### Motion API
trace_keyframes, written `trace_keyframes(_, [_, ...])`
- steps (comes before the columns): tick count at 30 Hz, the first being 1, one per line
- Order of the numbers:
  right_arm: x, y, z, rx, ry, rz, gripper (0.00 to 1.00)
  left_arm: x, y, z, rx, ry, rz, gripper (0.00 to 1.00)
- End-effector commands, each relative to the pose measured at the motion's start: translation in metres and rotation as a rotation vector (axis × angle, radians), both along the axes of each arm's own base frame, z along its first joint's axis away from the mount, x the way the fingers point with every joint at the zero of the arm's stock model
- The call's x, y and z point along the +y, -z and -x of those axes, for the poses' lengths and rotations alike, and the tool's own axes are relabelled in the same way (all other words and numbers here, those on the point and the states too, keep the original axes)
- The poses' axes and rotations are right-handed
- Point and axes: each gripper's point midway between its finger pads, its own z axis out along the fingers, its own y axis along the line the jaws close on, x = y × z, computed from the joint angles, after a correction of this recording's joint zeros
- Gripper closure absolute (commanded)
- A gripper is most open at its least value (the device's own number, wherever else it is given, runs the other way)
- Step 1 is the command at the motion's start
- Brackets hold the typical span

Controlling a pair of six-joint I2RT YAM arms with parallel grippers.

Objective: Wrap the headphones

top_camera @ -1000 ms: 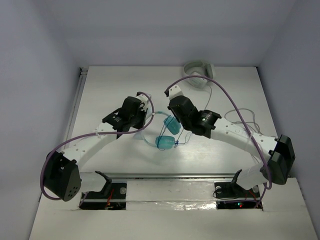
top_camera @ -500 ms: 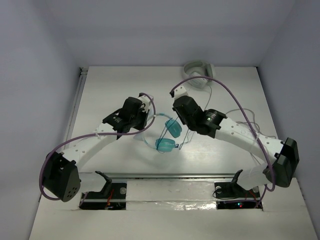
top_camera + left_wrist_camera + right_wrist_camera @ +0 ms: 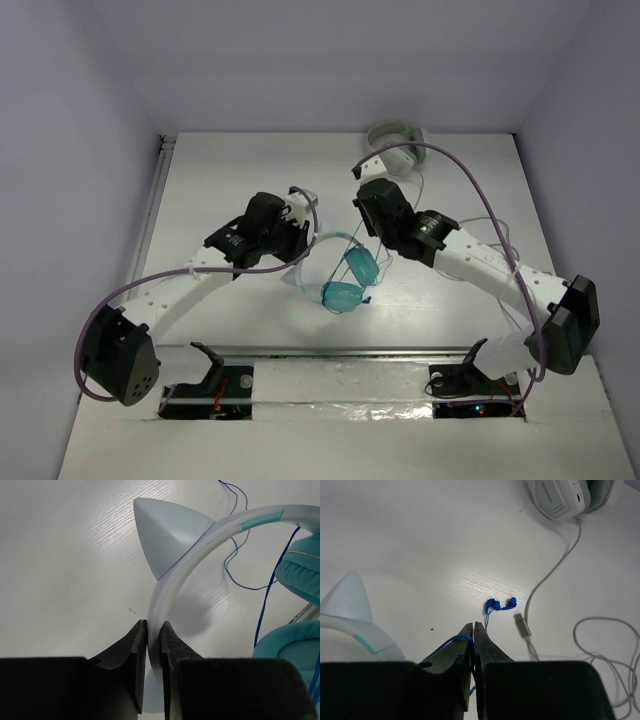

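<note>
My left gripper (image 3: 153,626) is clamped tight on the pale headband (image 3: 172,582) of the headphones (image 3: 345,280), just below the little pointy cat ear (image 3: 170,530), and it holds them up a bit over the counter (image 3: 220,180). The two teal ear cups (image 3: 300,575) hang close together on the right side of that view. My right gripper (image 3: 473,626) has its jaws almost together, and the thin blue cable (image 3: 454,640) looks pinched between the tips. What has changed in the last second is this: the right arm has moved a little to the right, and it has pulled the blue cable along with it. The headphones have also slid a little to the right and toward me, and the left arm has followed them. The right jaws have not loosened, and the cable is still in them. I think this means I am in the middle of a wrap, drawing the cable out so I can wind it round the headband or the cups. The loose end of the cable lies on the counter near the big grey-white headphones (image 3: 560,497) and their grey cable (image 3: 551,577). I must take care not to snag that one.
</note>
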Motion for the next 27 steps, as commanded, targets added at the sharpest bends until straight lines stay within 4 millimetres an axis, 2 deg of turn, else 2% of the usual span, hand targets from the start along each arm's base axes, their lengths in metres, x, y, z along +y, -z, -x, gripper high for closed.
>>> trace_keyframes(1, [-0.003, -0.024, -0.023, -0.095, 0.047, -0.093, 0.9, -0.025, -0.062, 0.004, -0.104, 0.094, 0.174, 1.0])
trace_keyframes(3, [-0.004, -0.02, -0.022, -0.09, 0.047, -0.116, 0.89, -0.026, -0.072, 0.001, -0.123, 0.084, 0.191, 1.0])
trace_keyframes(8, [-0.006, -0.025, -0.024, -0.107, 0.036, -0.269, 0.88, -0.025, -0.096, -0.002, -0.167, 0.067, 0.24, 1.0])
trace_keyframes(11, [0.004, -0.028, -0.024, -0.095, -0.051, -0.433, 0.87, -0.029, -0.108, 0.0, -0.176, 0.084, 0.276, 1.0])
trace_keyframes(13, [0.017, -0.029, -0.019, -0.101, -0.144, -0.538, 0.87, -0.029, -0.12, -0.004, -0.196, 0.068, 0.306, 1.0])
trace_keyframes(15, [0.026, -0.034, -0.018, -0.114, -0.19, -0.612, 0.85, -0.029, -0.135, -0.005, -0.212, 0.059, 0.342, 1.0])
trace_keyframes(16, [0.038, -0.043, -0.014, -0.127, -0.251, -0.675, 0.85, -0.027, -0.143, -0.007, -0.227, 0.057, 0.363, 1.0])
trace_keyframes(17, [0.045, -0.032, -0.007, -0.097, -0.29, -0.706, 0.83, -0.03, -0.151, -0.004, -0.221, 0.077, 0.397, 1.0])
trace_keyframes(19, [0.047, -0.041, -0.01, -0.14, -0.326, -0.762, 0.82, -0.036, -0.164, 0.0, -0.223, 0.11, 0.442, 1.0])
trace_keyframes(20, [0.05, -0.031, -0.008, -0.123, -0.34, -0.767, 0.81, -0.037, -0.169, 0.002, -0.218, 0.124, 0.464, 1.0])
trace_keyframes(21, [0.052, -0.03, -0.007, -0.125, -0.355, -0.778, 0.81, -0.038, -0.176, 0.003, -0.224, 0.135, 0.481, 1.0])
trace_keyframes(22, [0.057, -0.038, -0.004, -0.145, -0.394, -0.807, 0.81, -0.039, -0.181, 0.003, -0.226, 0.131, 0.497, 1.0])
trace_keyframes(23, [0.06, -0.031, 0.001, -0.123, -0.416, -0.819, 0.8, -0.036, -0.189, 0.0, -0.241, 0.11, 0.506, 1.0])
trace_keyframes(25, [0.064, -0.036, 0.005, -0.146, -0.447, -0.853, 0.79, -0.032, -0.197, -0.003, -0.259, 0.092, 0.524, 1.0])
trace_keyframes(27, [0.066, -0.031, 0.008, -0.14, -0.467, -0.873, 0.77, -0.026, -0.207, -0.011, -0.282, 0.045, 0.539, 1.0])
